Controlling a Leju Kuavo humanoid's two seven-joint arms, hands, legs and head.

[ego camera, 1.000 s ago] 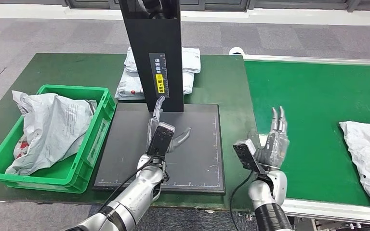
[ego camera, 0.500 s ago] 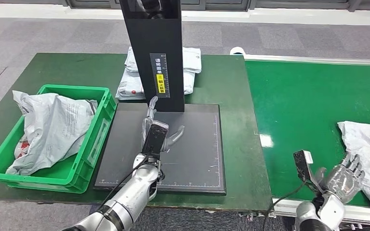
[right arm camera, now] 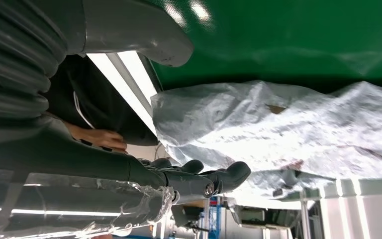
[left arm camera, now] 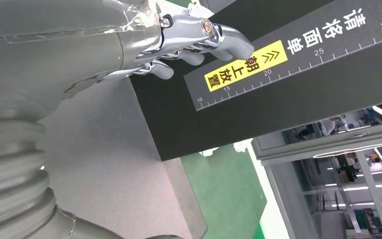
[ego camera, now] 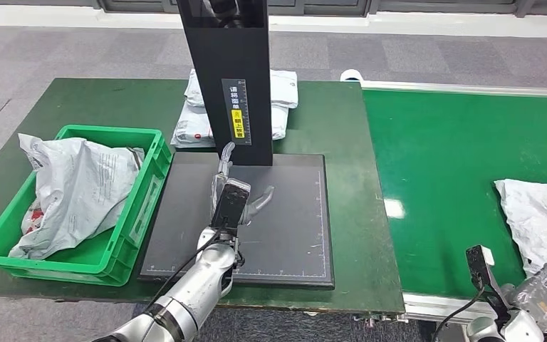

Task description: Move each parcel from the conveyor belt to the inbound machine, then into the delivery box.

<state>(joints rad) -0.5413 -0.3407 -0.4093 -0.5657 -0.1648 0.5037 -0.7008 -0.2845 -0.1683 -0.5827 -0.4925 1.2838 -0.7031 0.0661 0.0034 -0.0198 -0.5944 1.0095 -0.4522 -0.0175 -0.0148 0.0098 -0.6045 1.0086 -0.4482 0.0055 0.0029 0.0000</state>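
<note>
1. Parcel (ego camera: 541, 221) lies on the belt (ego camera: 441, 164), at its near edge far to the right of the scanner plate (ego camera: 285, 235); it is grey, crumpled and not yet lifted.
2. Right hand (ego camera: 541, 291) sits low at the belt's near edge, just beside the parcel's near corner. Its fingers (right arm camera: 219, 177) are open and hold nothing; the wrist view shows them close under the parcel's edge, but contact I cannot tell.
3. Left hand (ego camera: 238, 192) hovers over the plate, in front of the black post (ego camera: 231, 78), fingers spread, holding nothing.
4. Plate is bare, so no parcel is being scanned now.
5. Green box (ego camera: 124, 228), left of the plate, already holds one bagged parcel (ego camera: 78, 189); that one looks done.
6. More bags (ego camera: 281, 92) lie stacked behind the post.
7. Judged progress: at least one parcel delivered. Left for this one: grasp it, carry it to the plate, then drop it into the box.
</note>
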